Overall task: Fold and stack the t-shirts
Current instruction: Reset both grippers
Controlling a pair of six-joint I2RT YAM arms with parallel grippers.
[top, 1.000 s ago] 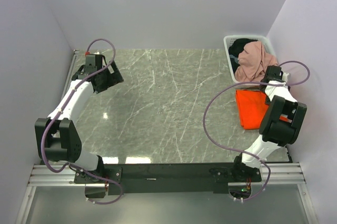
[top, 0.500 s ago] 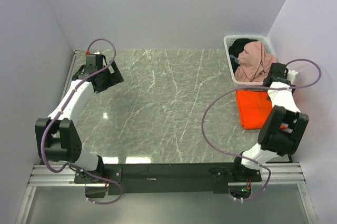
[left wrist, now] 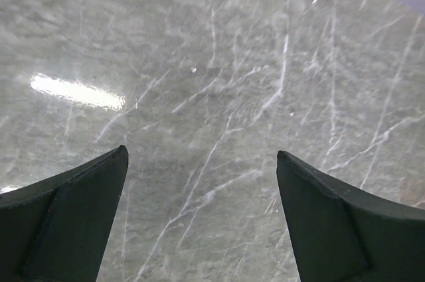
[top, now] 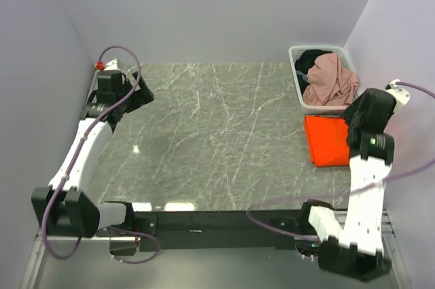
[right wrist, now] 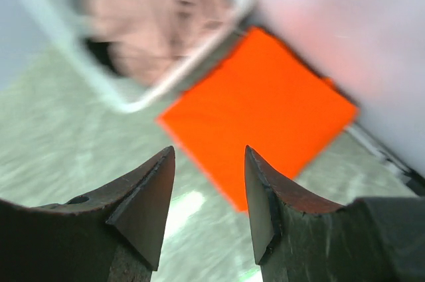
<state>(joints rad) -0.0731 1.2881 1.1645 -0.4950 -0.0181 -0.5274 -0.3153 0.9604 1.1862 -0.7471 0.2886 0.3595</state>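
White basket point(top: 294, 64), beside folded orange t-shirt point(top: 327, 141), holds pink cloth point(top: 329, 79).

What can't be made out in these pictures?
- Top view: the right edge of the orange shirt is hidden under the right arm.
- Top view: the dark cloth in the basket is mostly buried under the pink cloth; its kind is unclear.
- Right wrist view: motion blur smears everything beyond the open right claw.
- Left wrist view: only the table, a corner of the wall and the open left claw show.
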